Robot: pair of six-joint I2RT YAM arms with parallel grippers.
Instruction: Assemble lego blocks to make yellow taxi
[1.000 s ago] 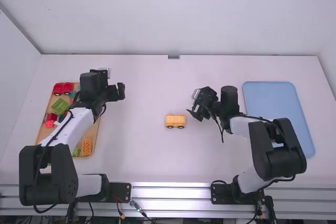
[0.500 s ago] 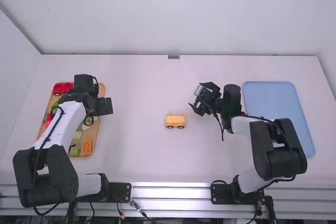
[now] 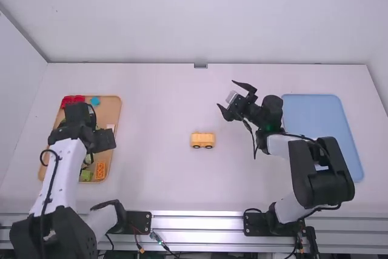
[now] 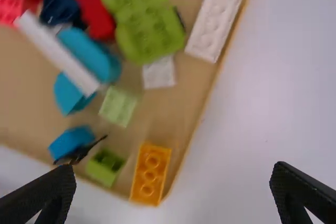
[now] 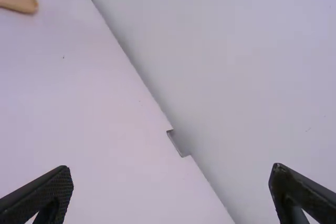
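The tray (image 3: 111, 102) is tan, the bin (image 3: 314, 124) pale blue, the wheeled block (image 3: 202, 139) yellow-orange.

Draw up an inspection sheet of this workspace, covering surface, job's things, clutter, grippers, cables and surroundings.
Surface: white table, with a light blue tray on the right and a tan tray on the left.
Job's things: yellow-orange wheeled block vehicle standing near the table's middle; orange block on the tan tray.
Clutter: blocks of mixed colours, including a green one, grouped on the tan tray.
Left gripper: above the tan tray, jaws open, nothing seen between them.
Right gripper: above the table, jaws open, nothing seen between them.
Cables: black cables on both arms.
Surroundings: pale walls, metal rail.
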